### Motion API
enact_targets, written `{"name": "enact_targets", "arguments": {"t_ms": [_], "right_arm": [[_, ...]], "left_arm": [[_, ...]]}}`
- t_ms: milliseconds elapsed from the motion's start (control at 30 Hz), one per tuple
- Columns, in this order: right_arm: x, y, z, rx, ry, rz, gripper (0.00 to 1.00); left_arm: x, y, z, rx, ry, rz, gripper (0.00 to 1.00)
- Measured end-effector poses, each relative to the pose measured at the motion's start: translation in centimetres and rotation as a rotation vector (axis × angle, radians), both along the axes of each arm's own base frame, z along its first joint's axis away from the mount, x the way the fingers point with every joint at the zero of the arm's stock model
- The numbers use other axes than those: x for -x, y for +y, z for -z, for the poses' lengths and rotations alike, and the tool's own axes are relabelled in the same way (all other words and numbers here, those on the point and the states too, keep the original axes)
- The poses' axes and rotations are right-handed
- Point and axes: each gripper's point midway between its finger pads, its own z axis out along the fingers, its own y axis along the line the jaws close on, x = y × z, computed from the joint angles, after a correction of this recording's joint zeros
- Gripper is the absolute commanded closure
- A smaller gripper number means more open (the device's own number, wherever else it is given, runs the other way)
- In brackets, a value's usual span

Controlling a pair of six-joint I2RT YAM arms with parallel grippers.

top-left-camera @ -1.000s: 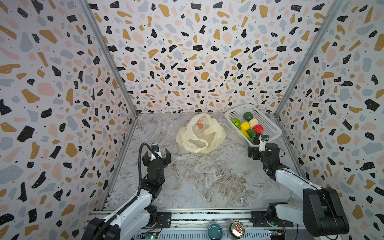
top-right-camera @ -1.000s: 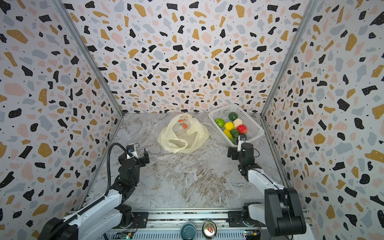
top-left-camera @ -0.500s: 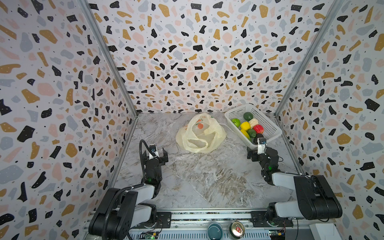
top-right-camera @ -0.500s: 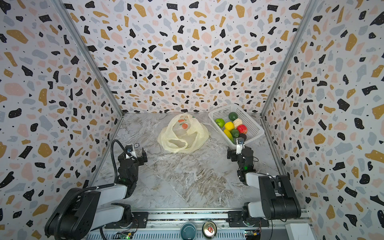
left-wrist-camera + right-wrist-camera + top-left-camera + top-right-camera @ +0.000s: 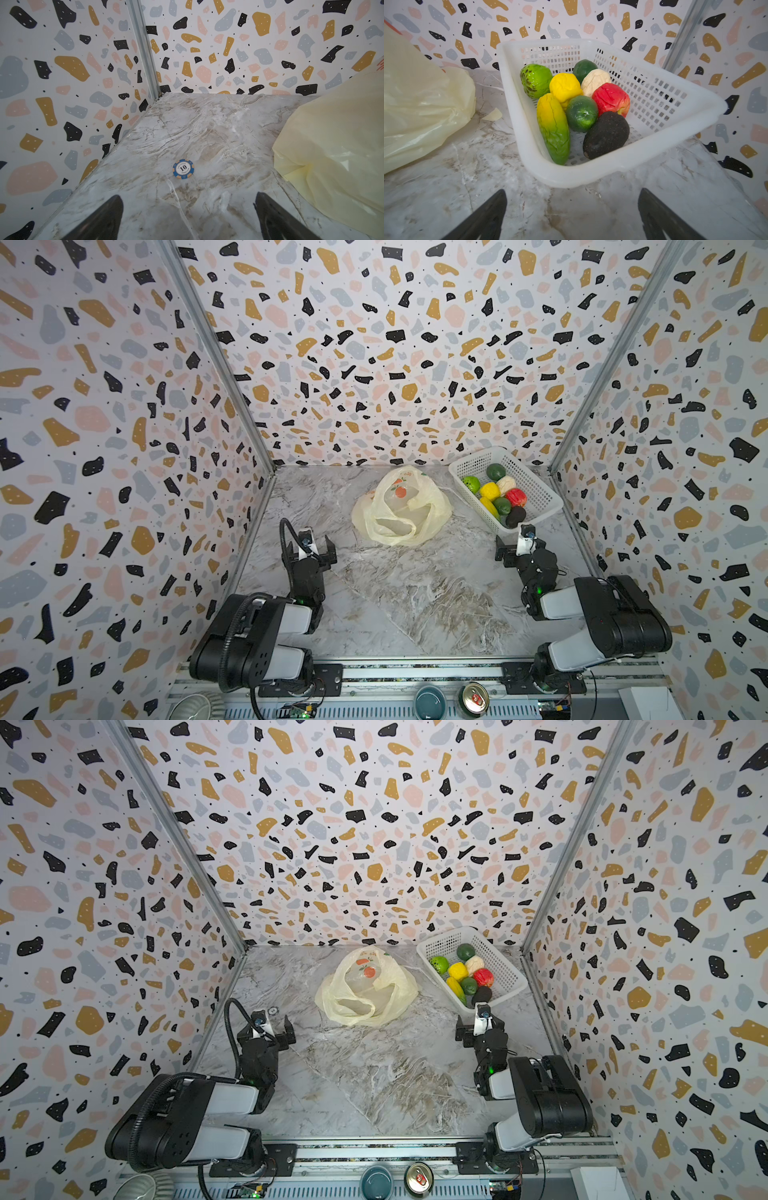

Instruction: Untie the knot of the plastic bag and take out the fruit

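Observation:
The pale-yellow plastic bag [image 5: 401,506] [image 5: 365,986] lies slack and crumpled at the back middle of the marble floor, with an orange fruit print on top. Its knot shows in no view. The fruit [image 5: 500,493] [image 5: 571,104] is heaped in the white basket [image 5: 538,489] [image 5: 591,174] at the back right: lime green, dark green, yellow, cream, red and near-black pieces. My left gripper [image 5: 309,551] [image 5: 188,197] hovers open and empty, short of the bag's left side. My right gripper [image 5: 519,545] [image 5: 572,193] is open and empty just in front of the basket's near corner.
A blue and white poker chip [image 5: 183,168] [image 5: 273,1011] lies on the floor ahead of my left gripper. Patterned walls close in the left, back and right. A drink can [image 5: 473,699] and a teal bowl [image 5: 430,701] sit on the front rail.
Both arms have moved their elbows forward. The right gripper has drawn back slightly from the basket. Both grippers stayed open; the bag and fruit have not moved.

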Motion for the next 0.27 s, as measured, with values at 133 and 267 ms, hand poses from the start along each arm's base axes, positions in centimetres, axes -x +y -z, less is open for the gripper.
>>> {"name": "enact_targets", "arguments": {"t_ms": [133, 267], "right_arm": [[-0.09, -0.23, -0.43, 0.002, -0.018, 0.017, 0.01], [-0.11, -0.38, -0.52, 0.004, -0.022, 0.026, 0.01]], "left_arm": [[0.05, 0.23, 0.01, 0.002, -0.001, -0.013, 0.0], [0.07, 0.4, 0.03, 0.002, 0.0, -0.019, 0.0]]}}
